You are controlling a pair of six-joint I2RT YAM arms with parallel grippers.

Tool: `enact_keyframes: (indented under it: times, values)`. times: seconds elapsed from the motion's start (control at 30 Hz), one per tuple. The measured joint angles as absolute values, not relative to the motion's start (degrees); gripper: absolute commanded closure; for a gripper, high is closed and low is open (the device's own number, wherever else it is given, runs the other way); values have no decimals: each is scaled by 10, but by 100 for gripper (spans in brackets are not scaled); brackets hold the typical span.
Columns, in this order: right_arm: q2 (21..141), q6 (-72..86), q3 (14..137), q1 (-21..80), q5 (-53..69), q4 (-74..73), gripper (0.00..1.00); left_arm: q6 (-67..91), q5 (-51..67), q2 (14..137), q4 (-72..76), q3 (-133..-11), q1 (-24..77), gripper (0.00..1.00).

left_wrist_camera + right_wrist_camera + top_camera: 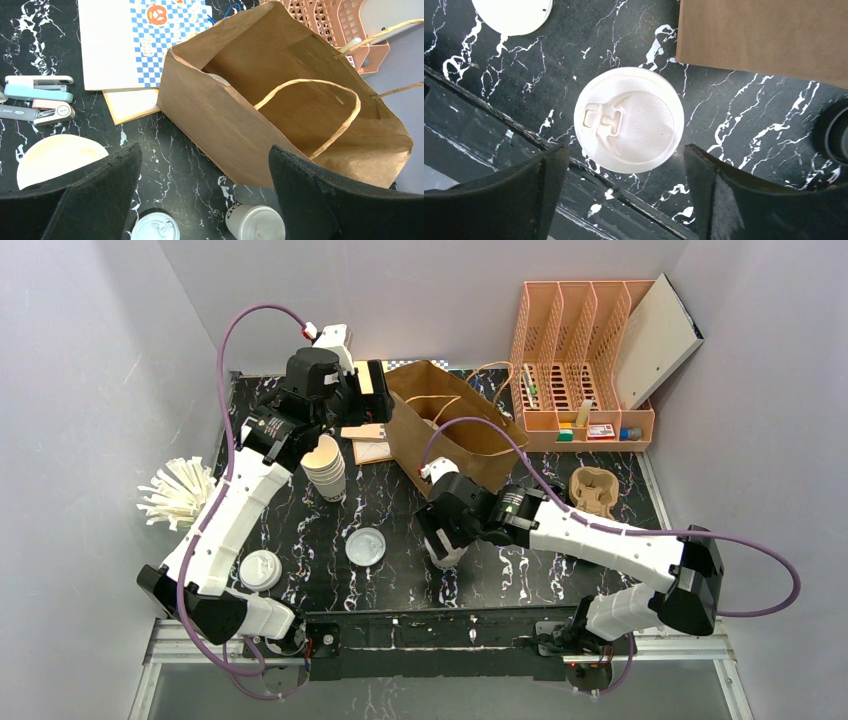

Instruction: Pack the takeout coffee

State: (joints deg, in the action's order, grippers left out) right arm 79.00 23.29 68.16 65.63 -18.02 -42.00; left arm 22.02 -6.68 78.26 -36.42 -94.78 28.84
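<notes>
Black marble table (400,585) from above: right gripper (443,540) hovers mid-frame, bag (455,430) just above it. Left wrist: left gripper (204,150) spread, empty, bag upper right. Right wrist: jaws apart, holding nothing, cup (629,120) centred between them. We should drop straight, then close gently on its wall.

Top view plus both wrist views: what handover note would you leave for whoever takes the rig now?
Left fingers: open, empty, above the table beside the paper bag.
Right fingers: open, poised over a lidded cup, not gripping.
Loose lids lie near-left on the table.
A white shape shows inside the bag, maybe a packed cup; cannot confirm.
Left to do: grasp and bag the lidded cup outside.
</notes>
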Motion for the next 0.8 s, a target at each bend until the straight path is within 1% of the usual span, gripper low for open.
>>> enact_keyframes:
  times: [0.17, 0.37, 0.6, 0.8]
  values:
    - [777, 216, 682, 656, -177, -424, 2, 219, -67, 783, -364, -948, 288, 5]
    - [788, 175, 695, 647, -160, -432, 2, 219, -67, 783, -364, -948, 288, 5]
    - [805, 132, 701, 599, -110, -425, 2, 219, -67, 783, -364, -948, 288, 5]
    - [809, 94, 701, 585, -65, -417, 2, 219, -67, 783, -364, -949, 288, 5]
